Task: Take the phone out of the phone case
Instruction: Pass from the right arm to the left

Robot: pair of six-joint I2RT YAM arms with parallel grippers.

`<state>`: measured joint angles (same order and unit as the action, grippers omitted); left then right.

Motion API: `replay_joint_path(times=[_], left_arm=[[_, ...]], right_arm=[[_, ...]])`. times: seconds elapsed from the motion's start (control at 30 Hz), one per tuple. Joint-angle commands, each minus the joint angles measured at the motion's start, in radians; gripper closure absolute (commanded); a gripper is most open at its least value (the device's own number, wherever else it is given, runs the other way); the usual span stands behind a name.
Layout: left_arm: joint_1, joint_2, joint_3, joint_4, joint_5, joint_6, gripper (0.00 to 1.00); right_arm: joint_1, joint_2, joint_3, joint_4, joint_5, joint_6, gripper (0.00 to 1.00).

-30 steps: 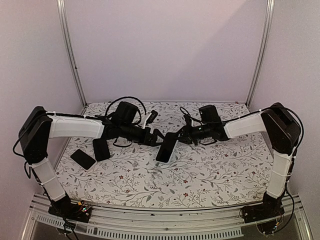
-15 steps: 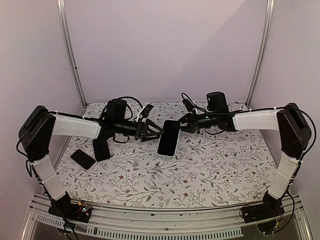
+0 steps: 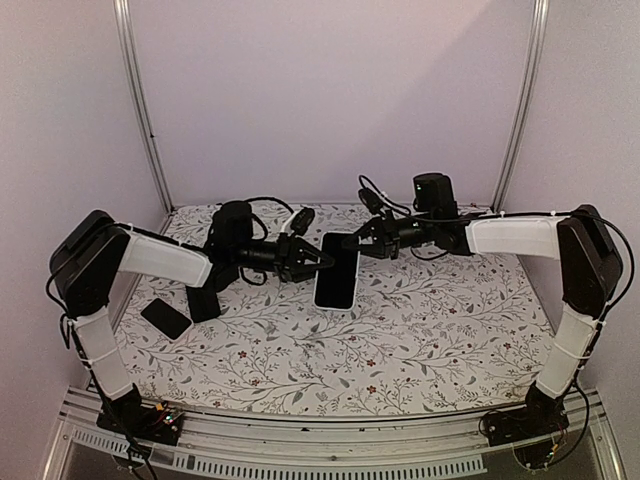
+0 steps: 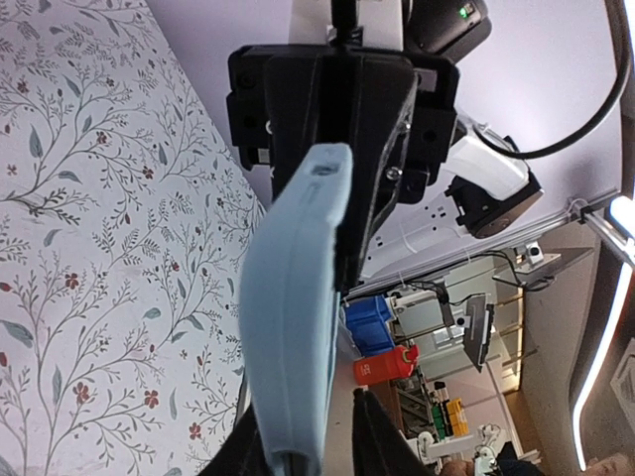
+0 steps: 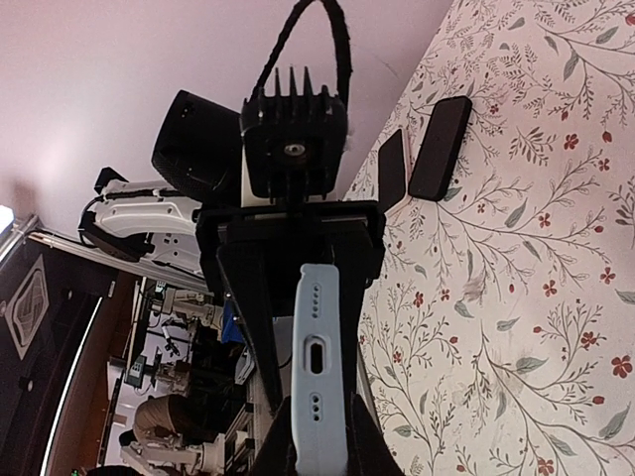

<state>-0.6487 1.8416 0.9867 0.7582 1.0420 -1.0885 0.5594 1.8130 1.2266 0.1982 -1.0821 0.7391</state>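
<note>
Above floral tabletop [image 3: 420, 340], cased phone [image 3: 336, 275] aloft, lilac walls [image 3: 330, 100] behind

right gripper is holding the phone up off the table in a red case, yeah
Not quite: the phone case is light blue, not red, as the right wrist view shows. The rest is right: the right gripper is holding it up off the table.
</note>
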Motion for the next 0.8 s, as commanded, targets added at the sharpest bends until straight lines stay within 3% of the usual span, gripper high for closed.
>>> replay_joint_path(times=[0.0,0.13,0.23,0.37,0.53,0.67,0.77], left_arm=[[-0.021,0.014,0.010,0.085,0.010,-0.046,0.79],[-0.027,0.015,0.009,0.095,-0.001,-0.055,0.91],[-0.029,0.012,0.008,0.095,-0.016,-0.059,1.00],[-0.028,0.000,0.001,0.084,-0.058,-0.063,1.00],[-0.024,-0.021,-0.018,0.074,-0.141,-0.077,1.00],[-0.007,-0.042,-0.054,0.123,-0.218,-0.125,1.00],[0.013,-0.052,-0.087,0.196,-0.261,-0.177,1.00]], right_arm=[[-0.005,-0.002,0.045,0.046,-0.051,-0.003,1.00],[-0.005,0.001,0.045,0.045,-0.049,-0.003,0.98],[-0.005,0.000,0.041,0.044,-0.025,-0.004,0.83],[-0.006,-0.016,0.032,0.039,0.021,-0.015,0.64],[-0.005,-0.051,0.007,0.020,0.105,-0.054,0.31],[-0.006,-0.097,-0.043,0.024,0.181,-0.075,0.19],[0.002,-0.140,-0.086,0.042,0.228,-0.078,0.17]])
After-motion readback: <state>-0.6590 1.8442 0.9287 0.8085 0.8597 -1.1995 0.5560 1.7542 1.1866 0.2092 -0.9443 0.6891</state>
